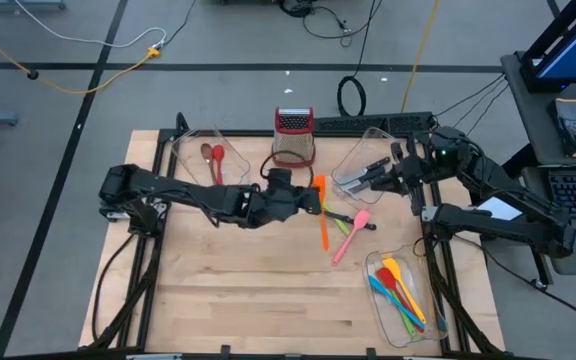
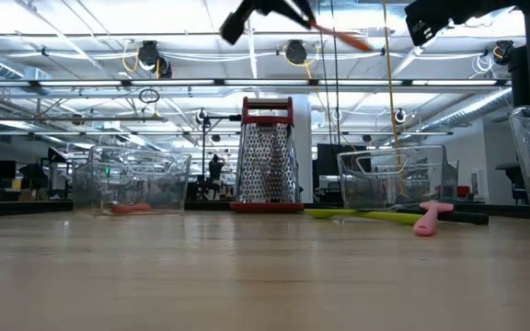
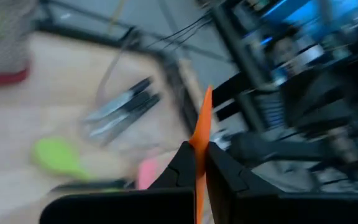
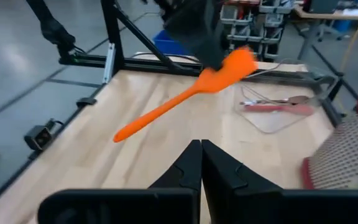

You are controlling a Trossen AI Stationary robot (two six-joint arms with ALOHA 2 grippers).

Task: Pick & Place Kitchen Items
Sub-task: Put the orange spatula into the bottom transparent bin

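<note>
Your sorting stands partly done. On the tabletop, three clear bins already hold stock: the near-right bin carries a bundle of bright spatulas in yellow, red, blue and green; the far-right bin holds black-handled knives; the far-left bin holds a red spoon beside a brown one. The steel grater stands between the far bins, upright.

Still loose in the middle of the tabletop — a pink spatula and a green one, lying close together, with a dark handle just beside them. Judge these as the remaining work, along with the piece now in hand.

That piece is the orange spatula: a long slim handle with a rounded end, with a broad flat head. Your left tool is clenched on it near the head end and carries it clear above the tabletop, over the loose items.

Your right tool is clenched empty, hanging over the knife bin.
</note>
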